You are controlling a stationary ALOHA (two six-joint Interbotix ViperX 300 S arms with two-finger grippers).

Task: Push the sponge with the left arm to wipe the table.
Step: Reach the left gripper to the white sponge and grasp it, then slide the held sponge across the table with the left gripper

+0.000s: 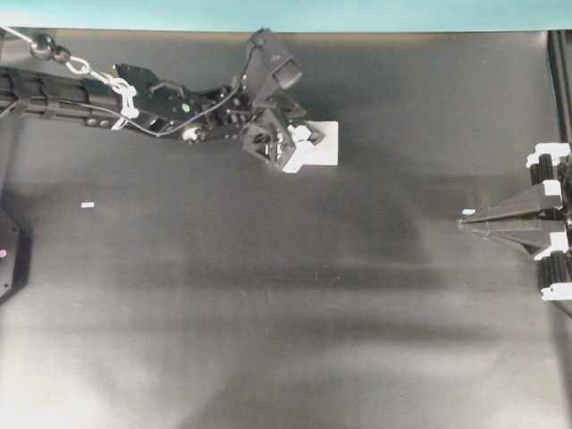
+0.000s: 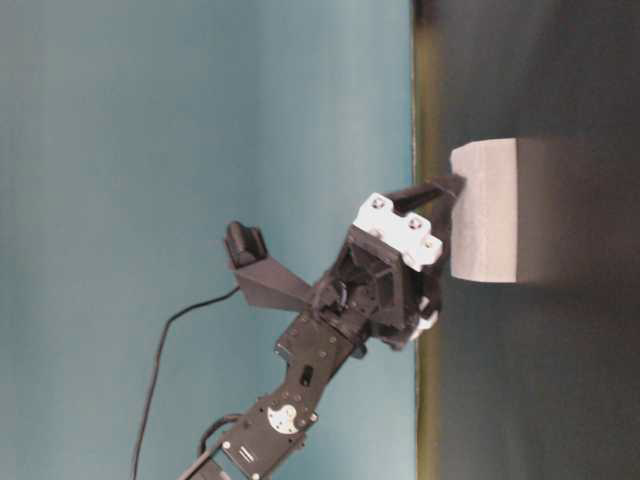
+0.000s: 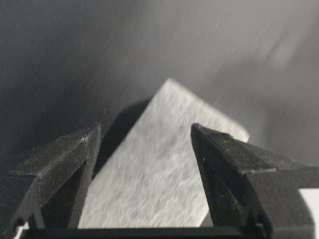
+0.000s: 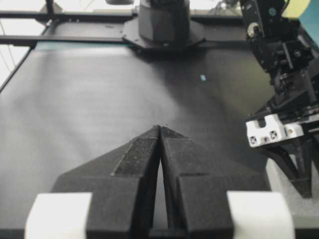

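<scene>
My left gripper (image 1: 288, 141) stands wide, its two fingers spread over the sponge (image 1: 322, 145) without pinching it; in the wrist view the white block shows between the dark fingertips (image 3: 224, 149) with room at either side, which I judge suits a push rather than a lift; the fingers bear down on the near part of the sponge so the block can be driven flat along the tabletop (image 1: 268, 313); the sponge lies toward the far side of the tabletop, near the teal strip (image 1: 268, 13) but apart from it, its long face flat on the dark surface; that far edge leaves little room to push onward, while the broad dark stretch toward the near side and toward the right lies open; a tiny white speck (image 1: 88, 205) sits well apart at the left; my right gripper (image 1: 474, 219) rests at the right edge, fingers pressed together and holding nothing, well apart from the sponge, so a stroke toward the middle should meet nothing on the way.
</scene>
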